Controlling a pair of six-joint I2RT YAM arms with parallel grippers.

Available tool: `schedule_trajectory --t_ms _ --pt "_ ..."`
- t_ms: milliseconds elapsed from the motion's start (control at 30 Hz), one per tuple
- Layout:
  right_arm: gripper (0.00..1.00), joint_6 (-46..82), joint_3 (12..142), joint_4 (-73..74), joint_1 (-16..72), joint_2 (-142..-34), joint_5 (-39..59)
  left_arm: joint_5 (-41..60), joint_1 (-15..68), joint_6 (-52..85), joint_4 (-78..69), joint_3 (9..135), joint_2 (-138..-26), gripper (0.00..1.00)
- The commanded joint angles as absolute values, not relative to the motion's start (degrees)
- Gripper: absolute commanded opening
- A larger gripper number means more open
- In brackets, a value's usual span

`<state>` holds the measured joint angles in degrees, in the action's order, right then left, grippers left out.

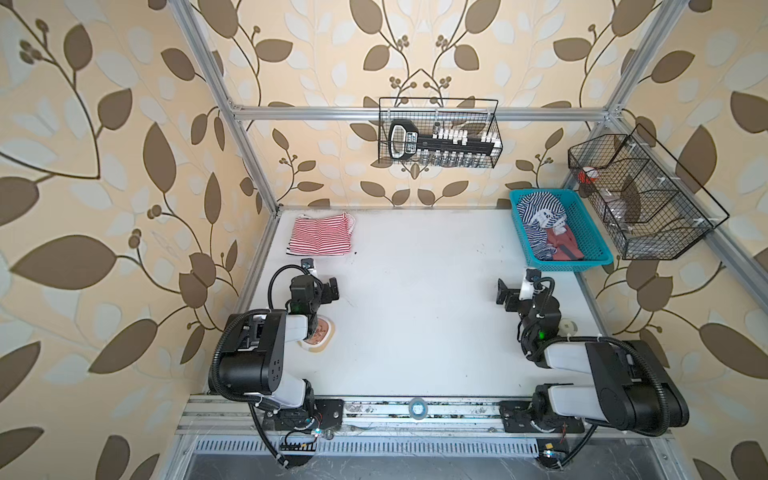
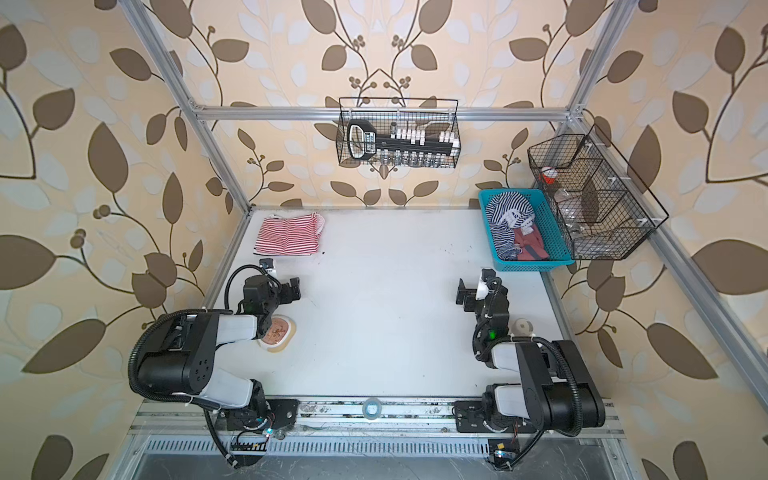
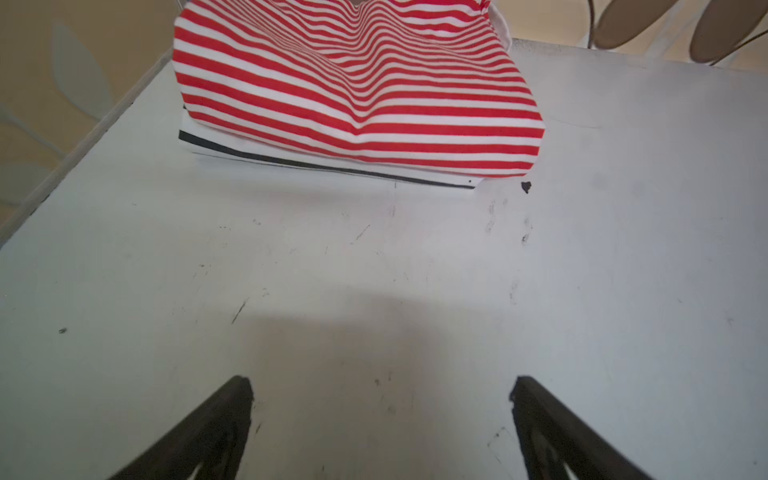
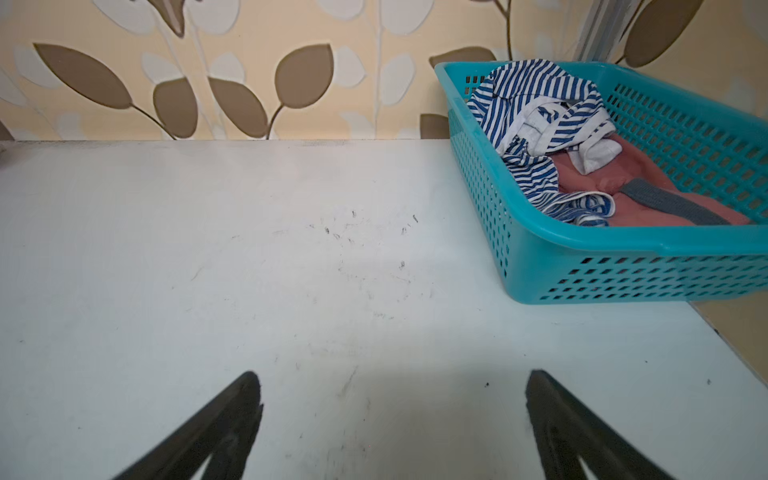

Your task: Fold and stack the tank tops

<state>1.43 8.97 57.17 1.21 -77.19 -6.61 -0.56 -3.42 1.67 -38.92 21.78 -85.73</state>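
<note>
A folded red-white striped tank top (image 1: 322,234) (image 2: 289,232) (image 3: 353,91) lies at the far left of the white table (image 1: 415,311). A navy-white striped tank top (image 1: 536,212) (image 2: 505,212) (image 4: 536,116) lies crumpled in a teal basket (image 1: 569,264) (image 2: 536,264) (image 4: 665,245) at the far right, on top of a dusty red tank top with grey trim (image 1: 561,245) (image 2: 530,245) (image 4: 590,183). My left gripper (image 1: 328,289) (image 2: 291,289) (image 3: 380,390) hangs open and empty, short of the striped top. My right gripper (image 1: 509,293) (image 2: 465,293) (image 4: 392,386) is open and empty, short of the basket.
A black wire basket (image 1: 438,133) hangs on the back rail. Another wire basket (image 1: 640,195) hangs at the right, beside the teal one. A round beige pad (image 1: 318,334) lies under the left arm. A tape roll (image 1: 417,406) sits on the front rail.
</note>
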Motion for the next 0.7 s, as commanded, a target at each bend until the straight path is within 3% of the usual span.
schedule_trajectory --t_ms 0,667 --pt "1.0 0.56 10.29 58.42 1.14 -77.3 -5.89 -1.56 -3.6 2.06 -39.9 23.29 -85.71 0.99" --pt "1.0 0.83 10.39 58.36 0.55 -77.37 -4.91 -1.57 -3.55 2.02 -39.9 23.24 -85.7 0.99"
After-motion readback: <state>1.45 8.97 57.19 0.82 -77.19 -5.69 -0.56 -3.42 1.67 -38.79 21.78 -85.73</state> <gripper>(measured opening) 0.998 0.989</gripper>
